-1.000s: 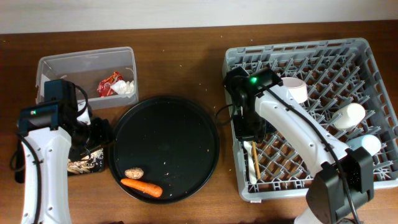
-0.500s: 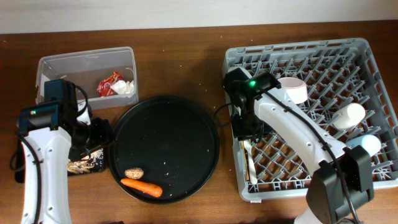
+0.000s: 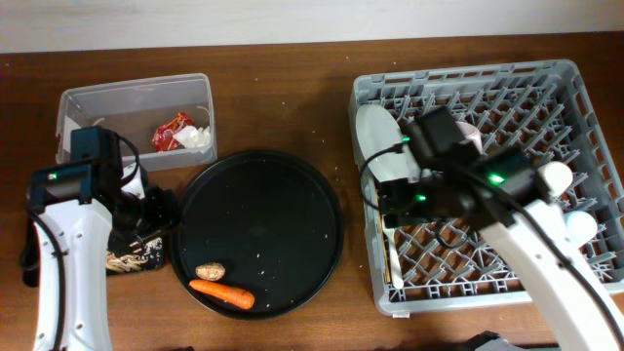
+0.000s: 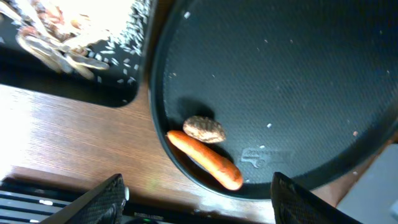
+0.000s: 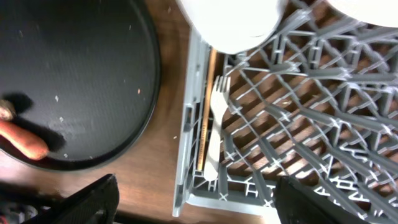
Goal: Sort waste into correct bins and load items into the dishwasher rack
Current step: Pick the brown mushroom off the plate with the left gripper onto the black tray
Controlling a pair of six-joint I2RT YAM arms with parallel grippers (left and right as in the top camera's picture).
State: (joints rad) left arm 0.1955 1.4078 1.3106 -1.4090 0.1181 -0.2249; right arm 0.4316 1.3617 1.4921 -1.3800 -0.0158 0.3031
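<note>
Big round black tray [image 3: 258, 210] sits about mid-table, a touch left of centre, with a finely textured surface and a raised rim. The table [image 3: 292, 107] is dark brown wood, with a pale strip [image 3: 292, 19] along the far edge. Right of the tray there's a thin wooden stick [image 5: 206, 112], maybe a chopstick, lying near-to-far.

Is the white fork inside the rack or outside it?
Inside. The white fork lies flat on the lattice floor of the dishwasher rack, just inside the wall nearest the round black tray.
</note>
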